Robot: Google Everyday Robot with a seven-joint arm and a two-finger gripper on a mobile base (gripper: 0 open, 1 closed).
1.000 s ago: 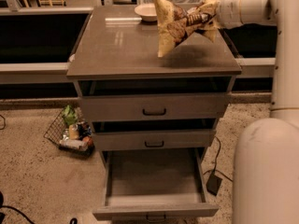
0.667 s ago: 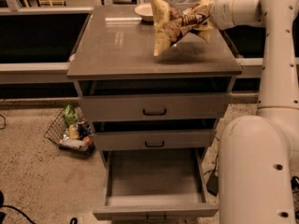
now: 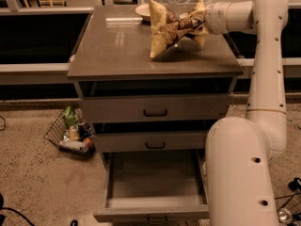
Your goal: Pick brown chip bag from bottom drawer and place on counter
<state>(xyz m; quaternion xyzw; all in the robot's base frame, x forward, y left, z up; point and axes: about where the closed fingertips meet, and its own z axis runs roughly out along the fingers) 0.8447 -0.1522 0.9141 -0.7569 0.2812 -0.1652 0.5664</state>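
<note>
The crinkly tan-and-brown chip bag (image 3: 170,29) has edged left over the glossy grey-brown counter (image 3: 117,46), the gripper (image 3: 201,20) opening at its right end. The grey bottom drawer (image 3: 153,202) stands open.

Robot arm (image 3: 266,79): glossy cream-white tubular links | bulky rounded joint housings dotted with small dark holes | thin seams ring the segments | gripper (image 3: 198,21): at arm's tip, above counter (image 3: 117,48) back right

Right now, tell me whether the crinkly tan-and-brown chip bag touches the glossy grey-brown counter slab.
Cannot tell. Camera view: the brown chip bag overlaps the counter at its lowest corner, contact or gap unclear; the gripper is at the bag's right end.
</note>
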